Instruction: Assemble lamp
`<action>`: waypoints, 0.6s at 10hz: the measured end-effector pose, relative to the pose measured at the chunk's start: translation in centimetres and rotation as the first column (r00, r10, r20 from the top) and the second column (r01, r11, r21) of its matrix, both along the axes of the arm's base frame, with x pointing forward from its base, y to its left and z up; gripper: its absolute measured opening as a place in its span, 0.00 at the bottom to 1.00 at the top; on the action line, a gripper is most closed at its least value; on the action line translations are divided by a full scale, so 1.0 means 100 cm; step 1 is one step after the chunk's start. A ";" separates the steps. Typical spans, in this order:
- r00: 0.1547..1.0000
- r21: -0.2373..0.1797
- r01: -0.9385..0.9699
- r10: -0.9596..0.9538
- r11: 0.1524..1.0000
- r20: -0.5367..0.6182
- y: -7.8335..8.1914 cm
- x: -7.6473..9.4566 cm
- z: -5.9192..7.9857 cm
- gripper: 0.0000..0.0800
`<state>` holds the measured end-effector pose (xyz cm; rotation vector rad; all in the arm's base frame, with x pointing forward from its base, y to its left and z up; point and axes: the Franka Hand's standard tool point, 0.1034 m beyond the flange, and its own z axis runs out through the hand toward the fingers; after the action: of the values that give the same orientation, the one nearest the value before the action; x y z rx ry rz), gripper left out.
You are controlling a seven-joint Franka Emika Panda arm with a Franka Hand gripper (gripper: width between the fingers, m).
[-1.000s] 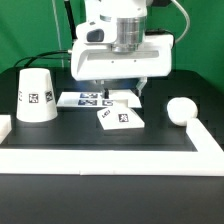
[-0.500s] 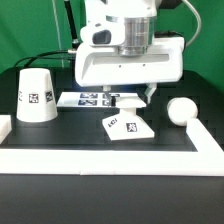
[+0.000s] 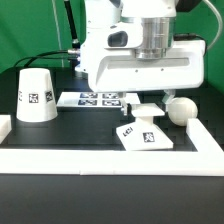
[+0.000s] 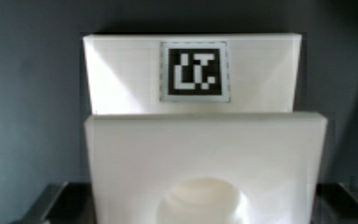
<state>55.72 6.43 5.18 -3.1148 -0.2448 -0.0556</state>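
Black table (image 3: 60,135) lay under it all; the claw (image 3: 147,106) seemed clamped on the lamp base (image 3: 141,136), near the bulb (image 3: 181,110). A careless swing could have knocked that ball rolling away.

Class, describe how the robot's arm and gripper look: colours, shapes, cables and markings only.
The arm is white, with smooth rounded casing. A silver-grey metal cylinder joins it to the gripper, whose body is a wide white box. A dark cable loops beside the wrist. No markings show on the gripper; the jaws are too hidden to describe.
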 end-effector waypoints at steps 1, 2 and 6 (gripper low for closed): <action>1.000 0.001 0.003 -0.003 1.000 0.006 0.005 0.006 0.000 0.67; 1.000 0.003 0.009 -0.009 1.000 0.011 0.010 0.013 0.000 0.67; 0.998 0.015 0.051 -0.051 0.999 0.035 0.020 0.036 0.000 0.67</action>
<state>59.31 8.42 5.21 -3.1080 -0.1646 -0.1127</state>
